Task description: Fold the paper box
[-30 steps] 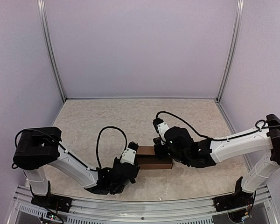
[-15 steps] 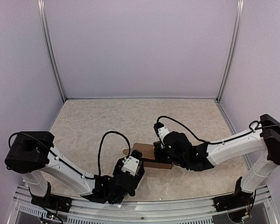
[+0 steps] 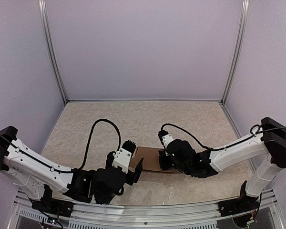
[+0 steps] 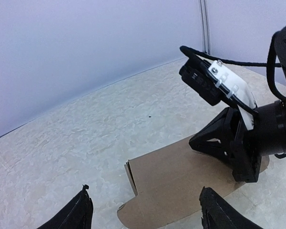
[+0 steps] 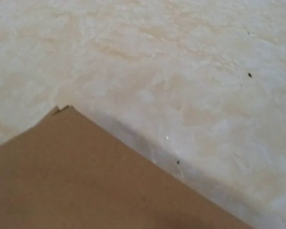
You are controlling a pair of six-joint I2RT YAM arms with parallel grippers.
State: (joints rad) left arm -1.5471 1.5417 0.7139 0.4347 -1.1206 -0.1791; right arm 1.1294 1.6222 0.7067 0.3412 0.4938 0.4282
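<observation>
The paper box [image 3: 148, 158] is plain brown cardboard lying nearly flat on the table, a rounded tab at its left end [image 4: 133, 210]. My left gripper [image 3: 133, 158] hovers open just off that left end; its two black fingertips [image 4: 83, 212] frame the box [image 4: 181, 179] without touching it. My right gripper [image 3: 163, 161] is shut and rests tip-down on the box's right part, seen in the left wrist view as black jaws [image 4: 219, 145] on the cardboard. In the right wrist view only a corner of the box [image 5: 86, 181] shows; its own fingers are hidden.
The speckled beige table [image 3: 109, 124] is walled by pale panels with metal posts [image 3: 52, 52] at the back corners. A metal rail [image 3: 143, 212] runs along the near edge. Black cables loop over both wrists.
My left gripper has opened, let go of the box's left end and risen higher above the table. The box has dropped from a raised carton shape to nearly flat. The right gripper stayed shut on it.
</observation>
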